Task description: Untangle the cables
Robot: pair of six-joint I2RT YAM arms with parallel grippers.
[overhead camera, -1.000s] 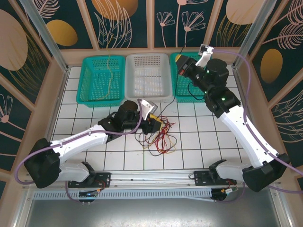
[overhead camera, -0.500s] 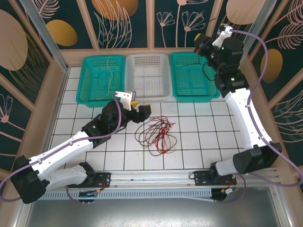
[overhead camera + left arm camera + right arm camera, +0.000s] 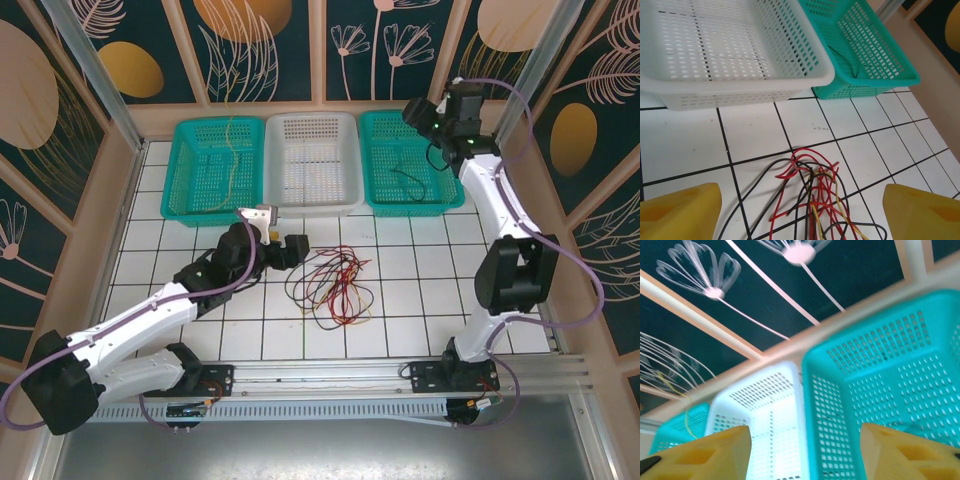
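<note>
**White tiled table (image 3: 440, 290), cables (image 3: 332, 288) tangled mid-surface**

Black grid lines cross the tiles, and dark walls (image 3: 400, 50) painted with flowers close the room. The red, black and yellow cables lie just beside the left gripper (image 3: 288, 248), whose jaws gape wide. One black cable (image 3: 405, 178) lies in the right teal basket (image 3: 415, 208) at the far edge, near the right gripper (image 3: 418, 112), jaws likewise apart.

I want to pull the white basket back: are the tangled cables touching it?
Apart. The left wrist view shows bare tiled table between the white basket's front wall and the nearest loops of the cables.
</note>
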